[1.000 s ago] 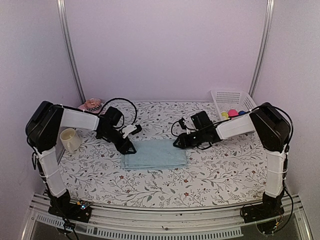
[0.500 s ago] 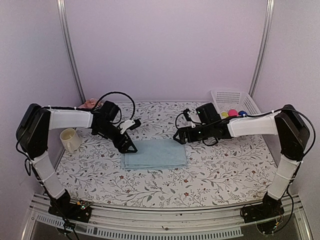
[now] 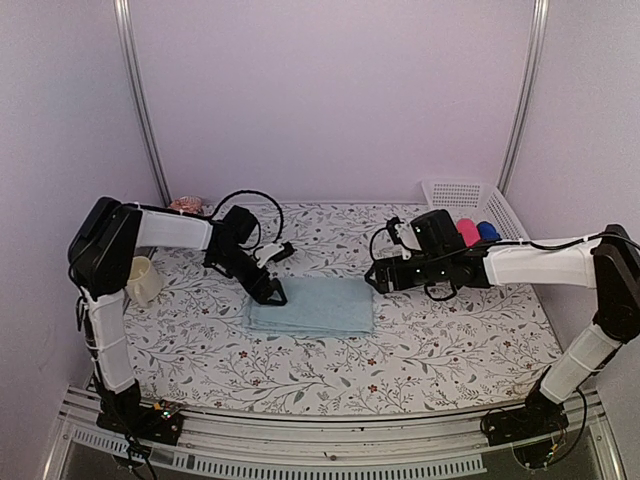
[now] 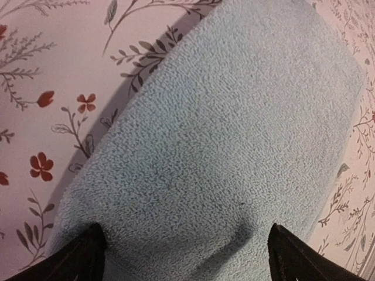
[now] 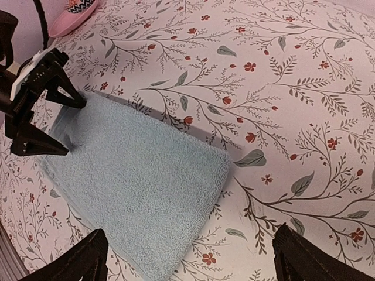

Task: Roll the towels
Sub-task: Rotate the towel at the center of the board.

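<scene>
**DESK:** How far along is the rolling?

**ARMS:** Barely started, by my reckoning. The aqua towel (image 3: 312,308) is lying folded flat at the centre of the counter (image 3: 450,340), with no turn of a roll showing. I am seeing only this one towel. Any second one is sitting out of sight, so all the rolling is waiting.

**DESK:** And your fingers?

**ARMS:** My left fingers (image 3: 270,292) are standing spread, tips down at the towel's 10 o'clock corner, pinching nothing. My right fingers (image 5: 299,260) are hanging spread too, empty, just off its 2 o'clock corner.

**DESK:** Anything crowding you?

**ARMS:** Nothing is sitting on the towel. A pale mug (image 3: 140,280) is standing at 9 o'clock and a pink hat (image 3: 185,207) is lying at 10. A white basket (image 3: 455,192) holding pink and blue items (image 3: 466,232) is sitting at 2. All are keeping well apart from the towel, so I am judging the rolling path open.
</scene>
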